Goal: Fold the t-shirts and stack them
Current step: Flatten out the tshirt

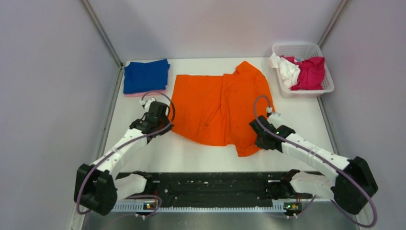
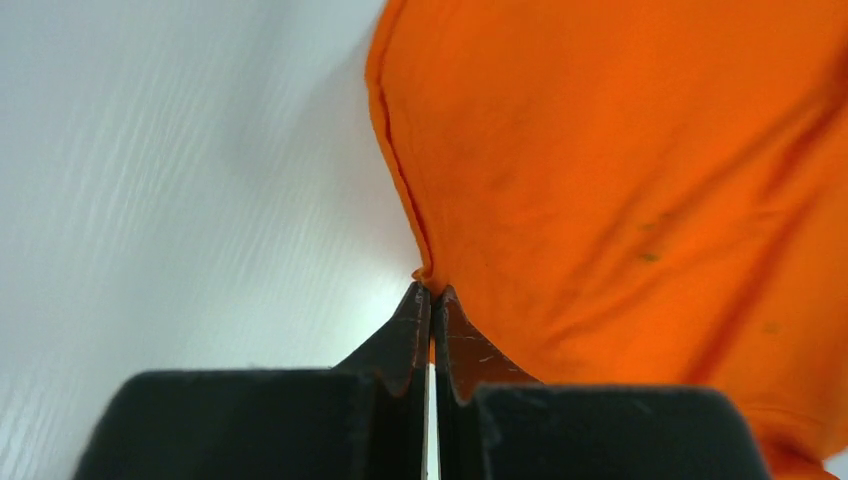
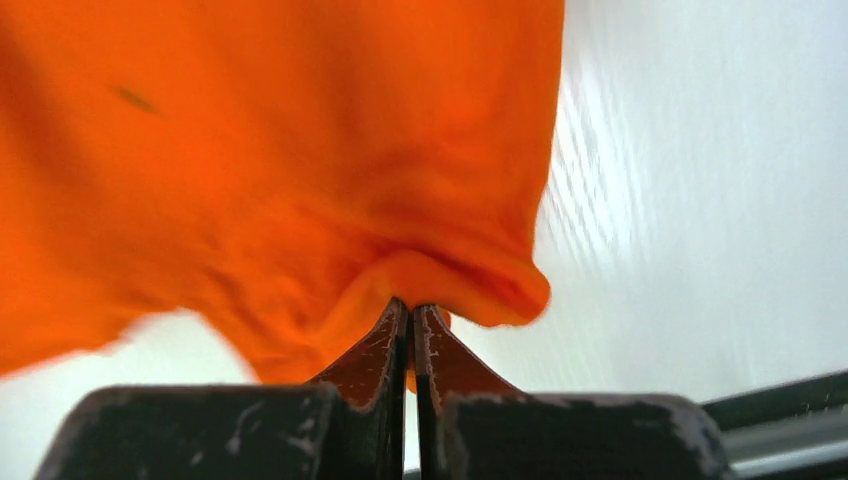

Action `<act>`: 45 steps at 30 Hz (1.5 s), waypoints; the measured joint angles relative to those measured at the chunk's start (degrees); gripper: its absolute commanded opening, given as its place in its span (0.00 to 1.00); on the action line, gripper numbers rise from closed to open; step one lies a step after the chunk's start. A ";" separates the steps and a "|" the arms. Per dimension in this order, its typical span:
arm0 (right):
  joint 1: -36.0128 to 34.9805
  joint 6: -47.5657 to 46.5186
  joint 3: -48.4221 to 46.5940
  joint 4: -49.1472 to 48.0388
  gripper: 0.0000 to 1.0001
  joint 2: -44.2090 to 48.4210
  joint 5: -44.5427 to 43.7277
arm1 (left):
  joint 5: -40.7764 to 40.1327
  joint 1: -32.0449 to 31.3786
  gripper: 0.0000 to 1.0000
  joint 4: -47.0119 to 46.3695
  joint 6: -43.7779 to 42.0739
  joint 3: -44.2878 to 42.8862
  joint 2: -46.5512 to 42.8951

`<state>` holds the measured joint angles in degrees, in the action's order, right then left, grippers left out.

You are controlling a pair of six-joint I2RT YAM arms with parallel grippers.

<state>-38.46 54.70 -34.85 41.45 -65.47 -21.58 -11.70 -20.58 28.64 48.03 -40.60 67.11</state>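
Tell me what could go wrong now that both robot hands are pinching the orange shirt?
The left gripper and right gripper each pinch only a thin edge of the orange shirt, so it might slip out when lifted. The shirt lies rumpled on its right side, so the fold may come out crooked. The blue shirt sits close by and could get nudged.
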 measured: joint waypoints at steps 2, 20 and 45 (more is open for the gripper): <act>0.00 -1.99 -4.39 0.61 0.00 3.63 -5.03 | -0.72 0.00 0.00 0.04 -1.44 -3.10 -2.89; -0.02 -33.97 -62.75 -7.72 0.00 20.90 -5.29 | -0.42 -0.15 0.00 -7.08 -18.38 -51.06 -21.88; 16.63 -49.42 -40.00 -31.36 0.00 -9.99 -16.61 | -9.66 10.14 0.13 -6.32 -16.09 -35.93 14.03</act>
<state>-21.82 5.28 -74.85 10.09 -75.46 -38.20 -21.37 -10.44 22.33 31.94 -76.53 81.14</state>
